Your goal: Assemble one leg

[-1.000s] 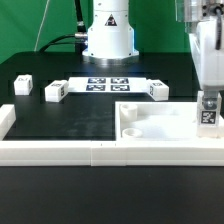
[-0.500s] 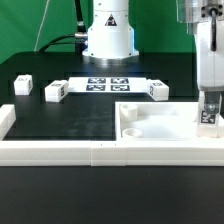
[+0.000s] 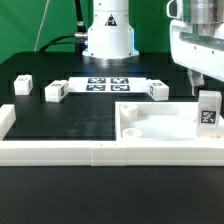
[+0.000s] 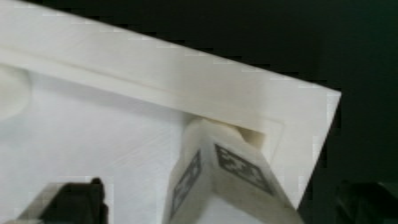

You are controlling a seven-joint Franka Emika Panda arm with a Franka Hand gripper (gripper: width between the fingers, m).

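One leg (image 3: 208,110), a small white block with a marker tag, stands upright in the near corner of the large white tray-like part (image 3: 150,128) at the exterior view's right. My gripper (image 3: 203,84) hangs just above it, open, touching nothing. In the wrist view the leg (image 4: 228,165) sits in the tray's corner between my two dark fingertips (image 4: 71,200), with a gap on each side. Three more legs lie on the black table: two at the exterior view's left (image 3: 24,86) (image 3: 55,92), and one near the middle (image 3: 158,90).
The marker board (image 3: 108,84) lies flat in front of the robot base. A white L-shaped rail (image 3: 60,150) runs along the table's front edge and left side, next to the tray.
My gripper was down around the leg in the tray's corner. It has let go and risen; the leg stays standing there.
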